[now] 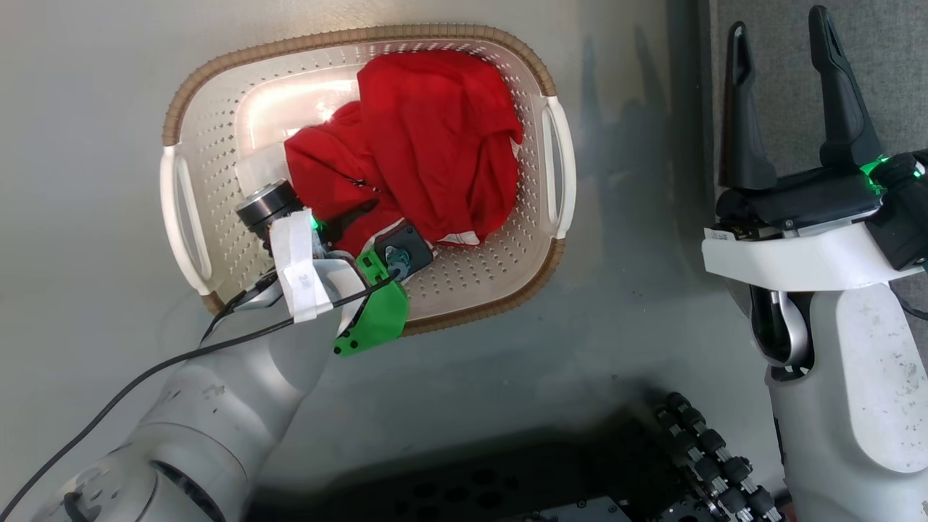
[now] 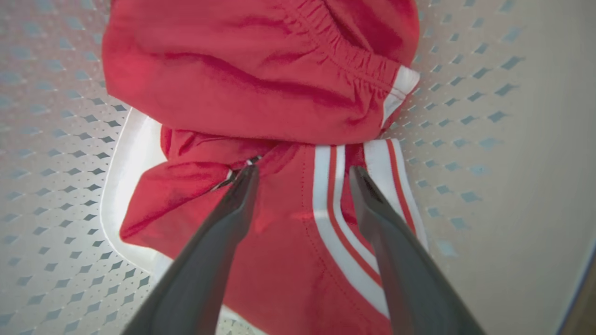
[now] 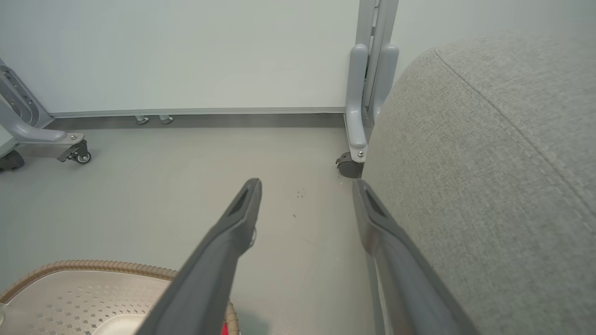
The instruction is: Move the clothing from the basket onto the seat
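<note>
Left claw spread wide over clothes in basket, bottom piece half hidden; right claw spread, empty.

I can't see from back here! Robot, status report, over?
Left gripper open, down at the clothes in the basket. Right gripper open, empty, beside the seat. Clothes not on the seat yet. Nothing blocking, over.

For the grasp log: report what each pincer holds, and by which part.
Nothing is held. The left pincer is open over the clothing, at its striped trim; the right pincer is open, empty, beside the seat.
</note>
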Robot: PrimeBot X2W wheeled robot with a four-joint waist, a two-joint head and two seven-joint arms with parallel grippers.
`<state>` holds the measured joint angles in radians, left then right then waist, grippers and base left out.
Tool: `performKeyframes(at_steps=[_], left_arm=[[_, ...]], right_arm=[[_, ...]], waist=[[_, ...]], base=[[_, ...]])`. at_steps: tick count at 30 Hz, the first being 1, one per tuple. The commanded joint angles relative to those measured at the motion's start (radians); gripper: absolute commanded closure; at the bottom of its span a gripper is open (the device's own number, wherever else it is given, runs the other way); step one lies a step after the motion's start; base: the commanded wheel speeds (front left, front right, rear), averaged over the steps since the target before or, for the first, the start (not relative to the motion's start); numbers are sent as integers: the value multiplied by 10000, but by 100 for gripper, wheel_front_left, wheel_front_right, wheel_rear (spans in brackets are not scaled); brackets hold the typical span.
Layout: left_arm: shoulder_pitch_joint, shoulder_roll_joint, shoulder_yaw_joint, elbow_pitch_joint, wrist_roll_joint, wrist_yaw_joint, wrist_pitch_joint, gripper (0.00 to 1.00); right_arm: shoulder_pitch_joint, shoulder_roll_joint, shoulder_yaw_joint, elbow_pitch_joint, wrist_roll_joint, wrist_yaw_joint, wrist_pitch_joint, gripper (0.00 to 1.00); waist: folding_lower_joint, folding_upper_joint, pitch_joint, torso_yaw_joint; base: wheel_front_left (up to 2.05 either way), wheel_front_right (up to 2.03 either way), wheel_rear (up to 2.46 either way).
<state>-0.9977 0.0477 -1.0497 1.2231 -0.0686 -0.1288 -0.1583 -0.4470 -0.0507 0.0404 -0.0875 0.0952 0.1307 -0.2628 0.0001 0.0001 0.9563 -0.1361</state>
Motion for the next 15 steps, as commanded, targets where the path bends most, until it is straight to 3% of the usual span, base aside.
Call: performKeyframes(at_steps=[1, 12, 15], left_arm=[[-183, 51, -29, 57, -134, 18, 65, 0], [-708, 143, -522, 500, 63, 175, 617, 0], [-832, 181, -569, 560, 68, 294, 761, 0]], right_arm=[[-115, -8, 16, -9, 61, 1, -31, 0], [-237, -1, 203, -94, 367, 1, -31, 0], [-285, -12, 21, -115, 973, 1, -31, 0]], waist=[[-1, -1, 146, -91], [-1, -1, 724, -260], [-1, -1, 897, -255]], base=[[0, 0, 0], [0, 0, 0], [0, 0, 0]])
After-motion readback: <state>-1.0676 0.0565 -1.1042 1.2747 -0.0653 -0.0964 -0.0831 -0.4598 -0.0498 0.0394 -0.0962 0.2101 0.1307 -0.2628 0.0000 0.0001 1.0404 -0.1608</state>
